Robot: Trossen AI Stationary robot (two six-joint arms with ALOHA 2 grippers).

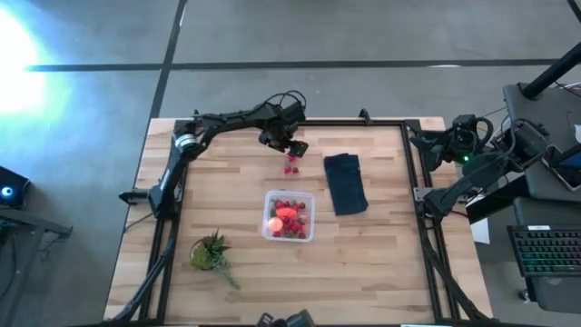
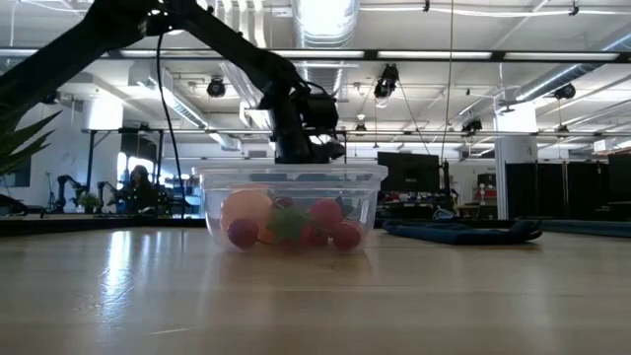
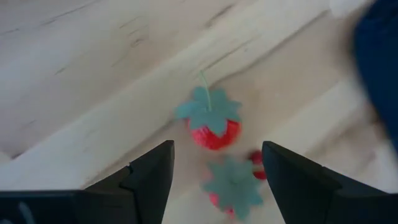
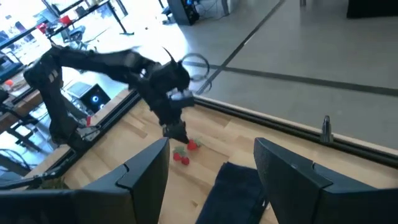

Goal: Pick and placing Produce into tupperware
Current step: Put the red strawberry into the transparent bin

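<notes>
Three small red strawberries with green leaf caps lie on the wooden table, beyond the far edge of the clear tupperware. In the left wrist view one berry and a second show between the fingers. My left gripper hangs over them, pointing steeply down, open and touching nothing. The tupperware holds several red berries, an orange ball and an orange-red piece. My right gripper waits open, raised at the table's right edge.
A folded dark navy cloth lies just right of the berries and the tupperware. A green leafy bunch lies near the front left. A black rail frames the table's edges.
</notes>
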